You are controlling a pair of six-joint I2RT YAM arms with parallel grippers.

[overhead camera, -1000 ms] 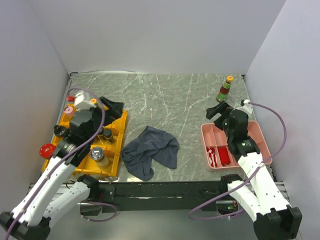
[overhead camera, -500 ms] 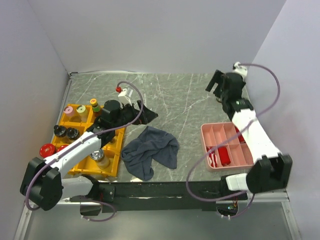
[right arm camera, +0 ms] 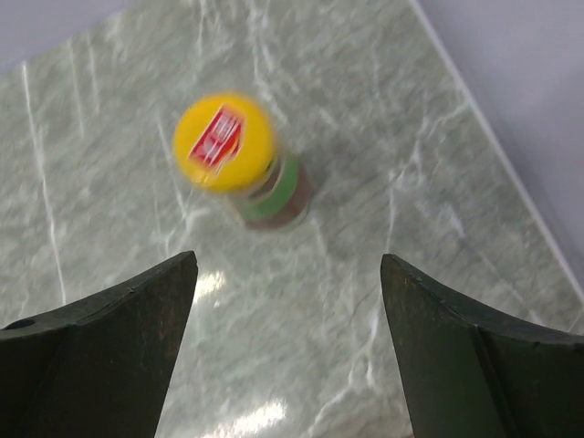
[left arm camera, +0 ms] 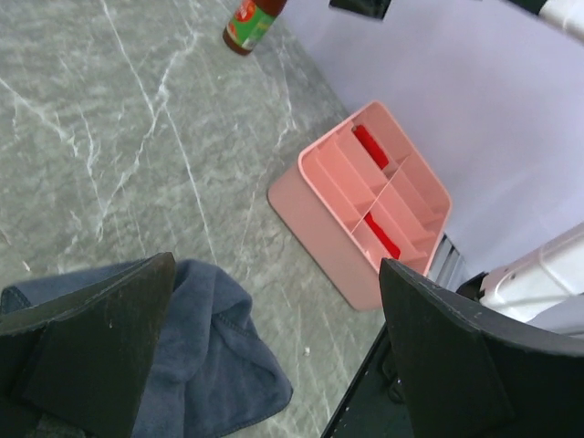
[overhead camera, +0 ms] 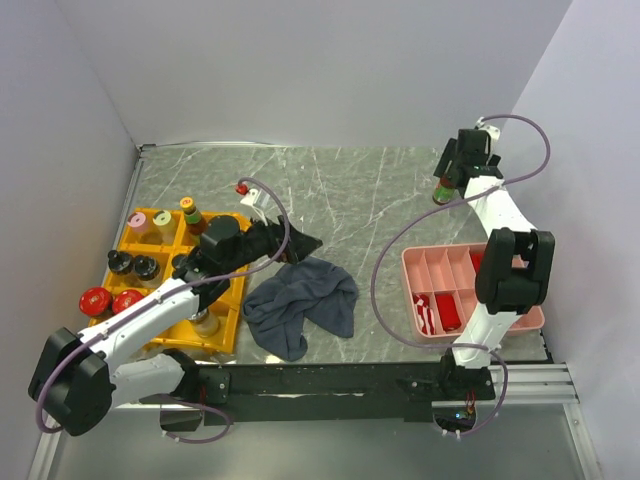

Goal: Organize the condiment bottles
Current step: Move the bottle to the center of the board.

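At the far left of the overhead view, the yellow tray (overhead camera: pixel 228 318) holds most of the condiment bottles. Two red-capped jars (overhead camera: pixel 95 300) sit at its lower left corner, with two black-capped jars (overhead camera: pixel 120 262) just above them. Two pale-capped jars (overhead camera: pixel 163 218) stand along its top edge, and a taller sauce bottle (overhead camera: pixel 190 208) stands just right of those. One more jar (overhead camera: pixel 205 322) shows at the tray's lower right, partly under my left arm, which crosses the tray.

My left gripper (left arm camera: pixel 276 265) hangs over the upper edge of the dark grey cloth (overhead camera: pixel 300 300), left of centre. Its jaws are spread wide with nothing between them. In my left wrist view a fold of the cloth lies under my left finger (left arm camera: pixel 100 365), and bare marble shows in the gap.

Toward the lower right sits the pink tray (overhead camera: pixel 432 268). A red bottle (overhead camera: pixel 448 312) lies in one of its lower compartments.

At the upper right, near the back corner of the table, the yellow-capped bottle (overhead camera: pixel 443 188) stands upright and alone. My right gripper (right arm camera: pixel 290 263) hovers directly over it with its jaws apart, clamped on nothing. In my right wrist view the cap is blurred. It sits above and to the left of my fingertips (right arm camera: pixel 182 274), beyond them rather than between them.
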